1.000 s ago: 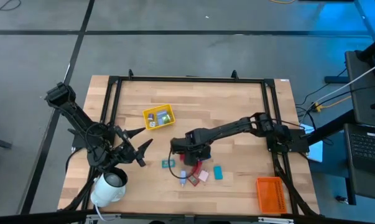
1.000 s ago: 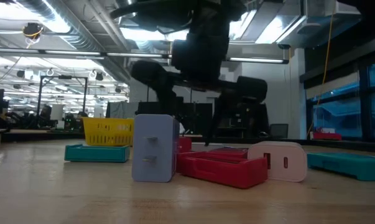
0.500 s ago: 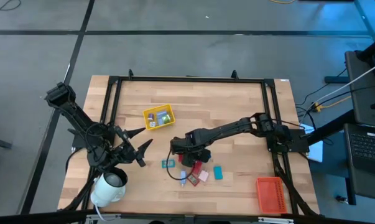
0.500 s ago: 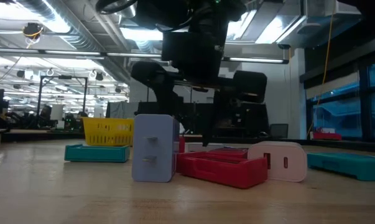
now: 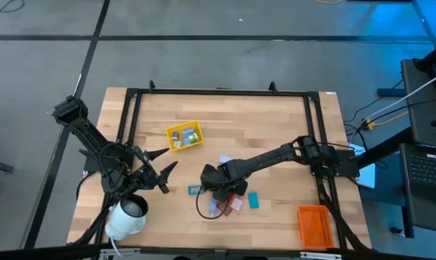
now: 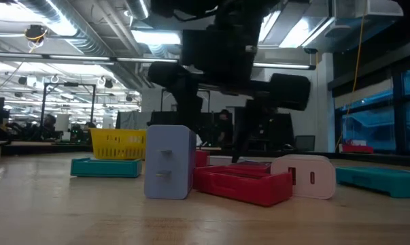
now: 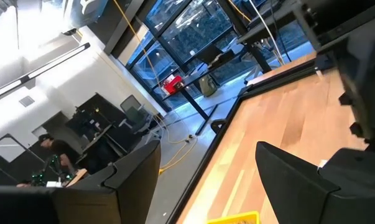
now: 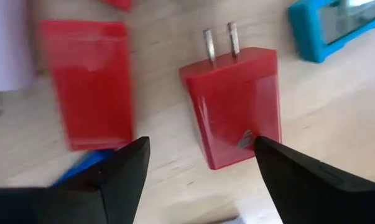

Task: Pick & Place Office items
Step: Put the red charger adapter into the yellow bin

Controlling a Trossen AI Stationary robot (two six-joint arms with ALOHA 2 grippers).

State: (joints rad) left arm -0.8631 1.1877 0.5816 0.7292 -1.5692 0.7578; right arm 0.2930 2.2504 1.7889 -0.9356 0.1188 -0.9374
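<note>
- Right gripper (image 8: pixel 196 180) jaws spread wide over red plug adapter (image 8: pixel 234 106), straddling it for a grasp; pile at table's 6 o'clock.
- Left gripper (image 5: pixel 162 172) open, empty, parked at 8 o'clock.
- Yellow tray (image 5: pixel 184 135) at 11 o'clock, probably the drop spot.

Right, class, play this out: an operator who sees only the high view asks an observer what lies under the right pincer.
Operator: What's under the right pincer?
Observer: A red plug lying flat, two metal prongs showing; the pincer is open over it.
Operator: Anything beside it?
Observer: A flat red case, with bare wood between them.
Operator: And the pale piece nearby?
Observer: The lavender block stands upright on the table.
</note>
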